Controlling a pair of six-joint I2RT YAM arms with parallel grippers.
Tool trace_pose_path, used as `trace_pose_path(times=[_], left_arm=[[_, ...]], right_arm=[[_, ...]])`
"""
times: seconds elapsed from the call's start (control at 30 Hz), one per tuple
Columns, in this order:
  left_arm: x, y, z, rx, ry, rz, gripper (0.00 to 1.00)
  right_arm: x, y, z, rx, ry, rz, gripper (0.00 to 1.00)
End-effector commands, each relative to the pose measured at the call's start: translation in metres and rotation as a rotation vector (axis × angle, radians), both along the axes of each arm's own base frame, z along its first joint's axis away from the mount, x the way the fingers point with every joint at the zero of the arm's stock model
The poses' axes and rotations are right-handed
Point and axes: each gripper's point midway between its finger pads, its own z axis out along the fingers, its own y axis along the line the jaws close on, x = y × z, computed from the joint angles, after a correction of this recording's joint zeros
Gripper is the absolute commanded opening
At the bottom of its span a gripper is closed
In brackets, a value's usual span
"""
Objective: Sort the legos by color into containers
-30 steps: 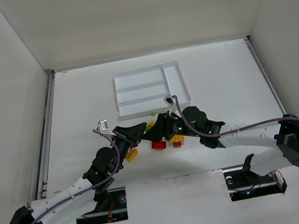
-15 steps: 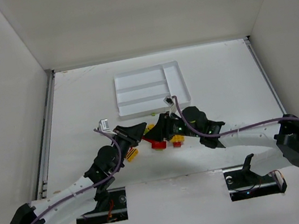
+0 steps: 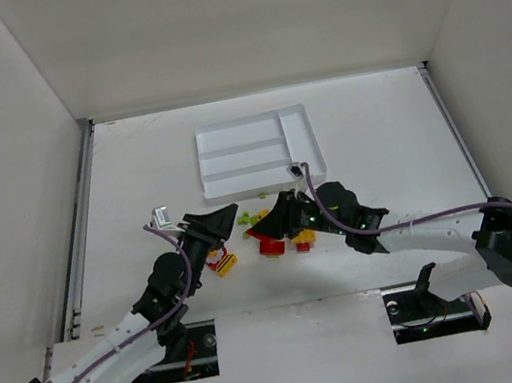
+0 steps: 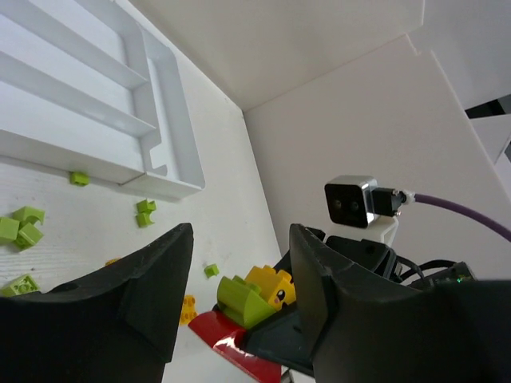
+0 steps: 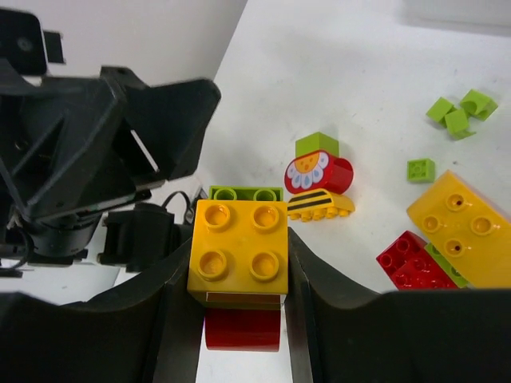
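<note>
My right gripper (image 5: 238, 259) is shut on a stacked clump of legos: a yellow brick (image 5: 238, 239) on top, a lime green one (image 5: 246, 193) behind it and a red piece (image 5: 242, 329) underneath. In the top view this clump (image 3: 266, 242) hangs at the right gripper (image 3: 274, 226), near the table's middle. My left gripper (image 4: 239, 239) stands open with nothing between its fingers, a short way left of the clump (image 4: 255, 299). From above, the left gripper (image 3: 219, 222) is apart from it. The white tray of containers (image 3: 254, 152) lies beyond both grippers.
Loose legos lie on the table: a red flower piece (image 5: 319, 171) with a striped yellow piece (image 5: 319, 205), a large yellow brick (image 5: 459, 227) beside a red one (image 5: 411, 259), and small green bits (image 5: 459, 108) (image 4: 24, 223). A yellow-red clump (image 3: 224, 263) sits by the right arm.
The left gripper has let go of the clump, opened and drawn back to the left. The right gripper has closed tighter on the clump and stays in place.
</note>
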Motion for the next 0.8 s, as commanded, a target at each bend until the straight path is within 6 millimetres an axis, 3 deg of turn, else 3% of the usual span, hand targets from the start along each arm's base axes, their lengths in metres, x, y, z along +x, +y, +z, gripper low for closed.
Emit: trace_pose_path(times=[0.0,0.3,0.5,0.77], left_arm=[[-0.01,-0.008,0.002,-0.012,-0.001,-0.05,0.49],[-0.032,-0.027,0.008,-0.034,-0.044,-0.137,0.6],[-0.028,-0.037,0.014,-0.057,-0.06,-0.141,0.61],[-0.019,-0.039,0.037,-0.137,-0.116,-0.106,0.63]], right_arm=[[0.015,-0.001,0.046,0.123,-0.071,-0.058,0.37],[0.048,-0.01,0.069,0.237,0.011,-0.18,0.37],[0.058,-0.008,0.092,0.362,0.069,-0.206,0.37],[0.063,0.005,0.1,0.46,0.133,-0.224,0.37]])
